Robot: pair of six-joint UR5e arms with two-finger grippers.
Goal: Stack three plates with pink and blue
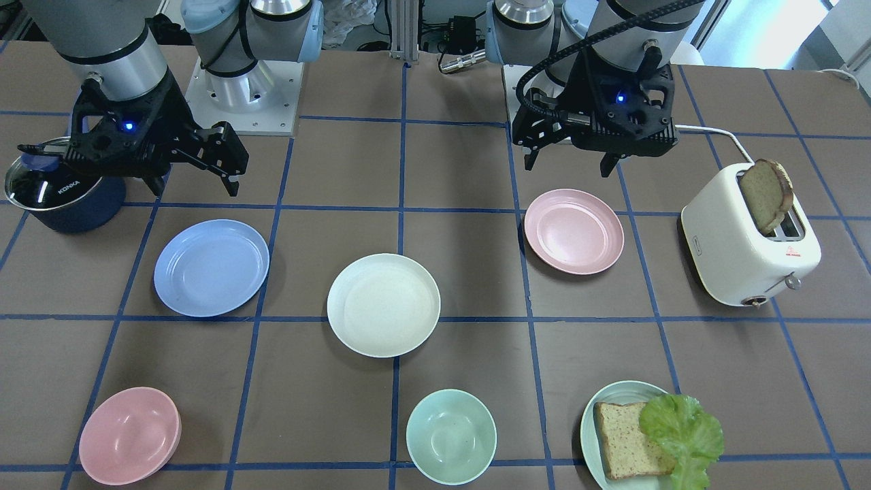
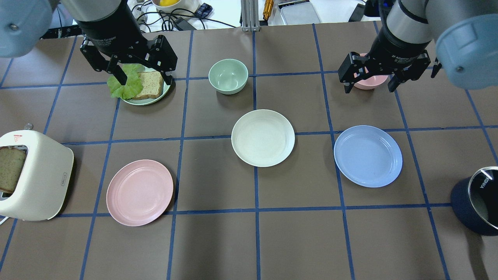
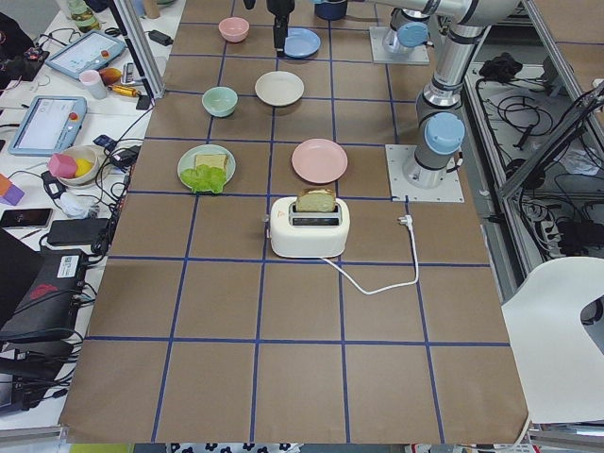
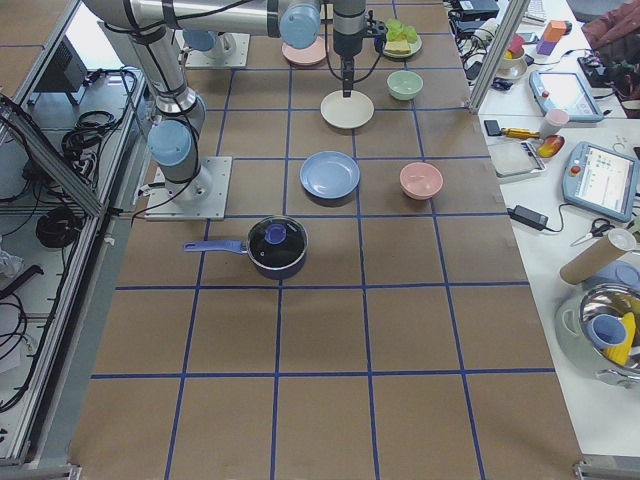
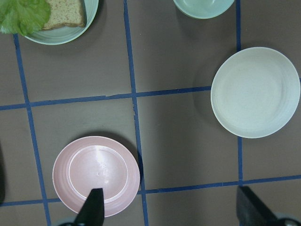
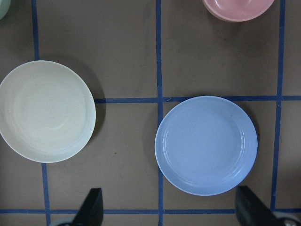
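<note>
On the brown gridded surface (image 2: 218, 241), the pink plate (image 2: 139, 192), cream plate (image 2: 263, 137) and blue plate (image 2: 368, 156) lie apart in a row across its middle. The left hand (image 2: 144, 77) and right hand (image 2: 369, 86) hang wide and empty above. A shallow pinch could slip off a low rim.

The bench (image 2: 218, 241) carries pink plate (image 2: 139, 192), cream plate (image 2: 263, 137), blue plate (image 2: 367, 156), mint bowl (image 2: 228, 76), pink bowl (image 1: 129, 435), toaster (image 2: 37, 175), saucepan (image 2: 463, 202), green plate (image 1: 616, 393).

Overhead looks down from behind the robot (image 1: 238, 82); the front camera faces it; side cameras sit far off. Both wrist cameras look straight down, sharing the cream plate (image 5: 255, 92), at the left's 3 o'clock, the right's 9.
</note>
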